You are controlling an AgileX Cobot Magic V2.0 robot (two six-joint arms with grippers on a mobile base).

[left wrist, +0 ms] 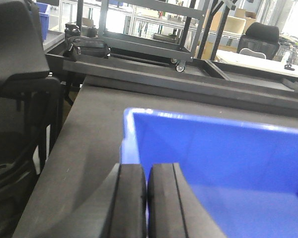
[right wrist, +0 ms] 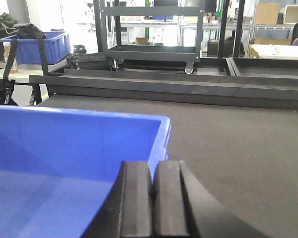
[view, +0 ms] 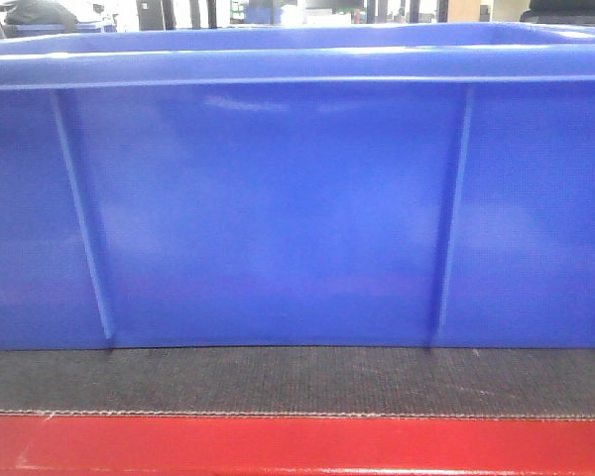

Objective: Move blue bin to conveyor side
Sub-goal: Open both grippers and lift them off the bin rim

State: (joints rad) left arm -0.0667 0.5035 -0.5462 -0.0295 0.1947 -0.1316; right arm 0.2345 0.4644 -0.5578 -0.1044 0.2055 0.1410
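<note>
I am looking at the blue bin [view: 288,208] filling almost the whole front view, its ribbed wall sitting on the conveyor [view: 297,382], close to the red frame edge [view: 297,446] at the near side. From the wrist views I am seeing both arms at the bin's near rim: the left gripper [left wrist: 147,198] is hanging over the bin's left corner, and the right gripper [right wrist: 152,203] is sitting at its right corner. Each has its fingers pressed together with only a thin seam between them, and I cannot tell whether any rim is pinched in that seam; it looks like nothing is held.

I am judging this as the late part of the move: the bin is already resting on the belt near its edge, so either the final nudge or the release is in hand. Next I would be checking that the bin sits square to the red edge, then lifting both arms straight up and clear of the rim without dragging it. Beyond the belt a wheeled rack [right wrist: 149,34] and another blue crate [right wrist: 37,47] are standing well apart.
</note>
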